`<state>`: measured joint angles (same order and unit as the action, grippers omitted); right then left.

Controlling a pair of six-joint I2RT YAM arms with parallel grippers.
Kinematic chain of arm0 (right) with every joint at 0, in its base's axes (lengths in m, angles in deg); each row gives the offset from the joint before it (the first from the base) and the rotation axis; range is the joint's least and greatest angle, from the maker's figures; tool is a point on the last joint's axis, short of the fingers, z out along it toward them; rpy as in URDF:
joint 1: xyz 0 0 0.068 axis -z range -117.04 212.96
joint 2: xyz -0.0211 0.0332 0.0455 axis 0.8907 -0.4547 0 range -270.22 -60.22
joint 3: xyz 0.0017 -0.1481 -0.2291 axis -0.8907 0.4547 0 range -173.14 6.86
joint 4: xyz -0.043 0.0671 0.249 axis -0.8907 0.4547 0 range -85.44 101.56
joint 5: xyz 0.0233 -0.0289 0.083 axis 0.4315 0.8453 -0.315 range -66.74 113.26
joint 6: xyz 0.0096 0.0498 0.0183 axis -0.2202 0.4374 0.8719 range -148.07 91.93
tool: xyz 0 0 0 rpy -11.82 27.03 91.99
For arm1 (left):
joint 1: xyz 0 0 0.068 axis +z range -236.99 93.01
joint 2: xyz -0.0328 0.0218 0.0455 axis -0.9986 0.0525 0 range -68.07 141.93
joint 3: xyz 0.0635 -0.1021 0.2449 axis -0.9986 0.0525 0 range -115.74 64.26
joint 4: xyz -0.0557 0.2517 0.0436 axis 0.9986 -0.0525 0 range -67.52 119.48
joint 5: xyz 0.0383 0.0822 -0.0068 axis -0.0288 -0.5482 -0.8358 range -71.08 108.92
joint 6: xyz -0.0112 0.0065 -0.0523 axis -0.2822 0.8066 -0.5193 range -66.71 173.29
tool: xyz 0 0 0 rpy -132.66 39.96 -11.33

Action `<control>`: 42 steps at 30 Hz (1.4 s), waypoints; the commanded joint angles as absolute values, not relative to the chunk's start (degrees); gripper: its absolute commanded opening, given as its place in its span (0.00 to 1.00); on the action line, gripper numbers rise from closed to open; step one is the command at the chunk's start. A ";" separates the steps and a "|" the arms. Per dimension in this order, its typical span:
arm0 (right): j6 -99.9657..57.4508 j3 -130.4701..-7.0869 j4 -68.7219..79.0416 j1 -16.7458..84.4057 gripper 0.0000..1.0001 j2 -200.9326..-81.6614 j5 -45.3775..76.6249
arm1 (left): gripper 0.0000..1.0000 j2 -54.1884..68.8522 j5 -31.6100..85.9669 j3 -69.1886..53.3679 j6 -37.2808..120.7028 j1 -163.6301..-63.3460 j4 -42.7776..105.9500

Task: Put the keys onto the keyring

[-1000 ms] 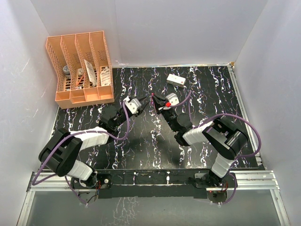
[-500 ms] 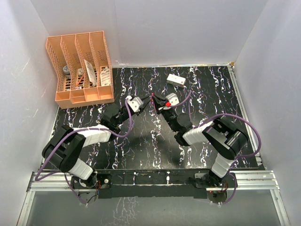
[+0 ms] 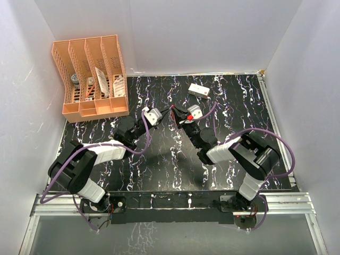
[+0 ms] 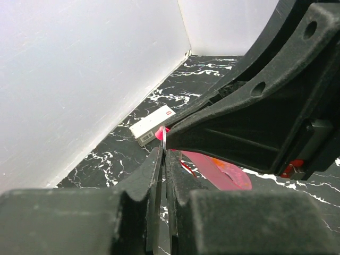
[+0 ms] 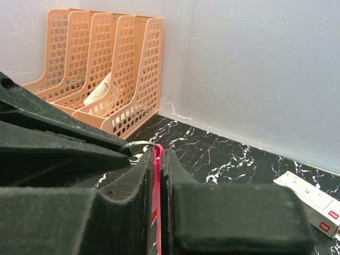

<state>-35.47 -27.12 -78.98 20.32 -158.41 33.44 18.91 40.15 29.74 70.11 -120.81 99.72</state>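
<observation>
The keyring's thin metal ring (image 4: 164, 139) is pinched edge-on between my left gripper's (image 4: 163, 153) shut jaws. Its slim pink tag (image 4: 219, 171) runs right, under the right gripper's black body. In the right wrist view my right gripper (image 5: 158, 155) is shut on the pink tag (image 5: 157, 164), and the ring (image 5: 139, 143) arcs out to the left of the tips. From above, the left gripper (image 3: 165, 112) and the right gripper (image 3: 177, 113) meet tip to tip mid-table. A small red spot (image 3: 188, 116) shows at the right gripper; I cannot tell if it is the red key. The pale key is hidden.
A white rectangular box with red marks (image 3: 198, 91) lies behind the grippers, also in the left wrist view (image 4: 152, 125) and the right wrist view (image 5: 312, 201). An orange mesh file organizer (image 3: 90, 78) with papers stands at the back left. White walls enclose the table.
My left gripper has barely moved and is still at the right gripper's tips. The right arm has barely moved.
</observation>
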 commanded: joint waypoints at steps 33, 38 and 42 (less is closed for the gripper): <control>-37.17 -26.06 -83.43 20.60 0.27 -143.11 32.24 | 0.00 13.56 29.10 18.56 61.27 -120.67 83.72; -31.37 -26.48 -66.61 20.66 0.32 -135.59 31.22 | 0.00 11.10 24.82 12.73 55.67 -120.70 72.58; -32.46 -27.97 -56.13 20.62 0.34 -133.69 27.73 | 0.00 10.96 24.01 6.16 51.77 -120.66 59.99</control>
<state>-33.46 -25.61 -68.93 20.70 -134.89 31.23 13.38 26.69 12.64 57.50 -120.79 72.60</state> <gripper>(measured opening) 0.340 0.010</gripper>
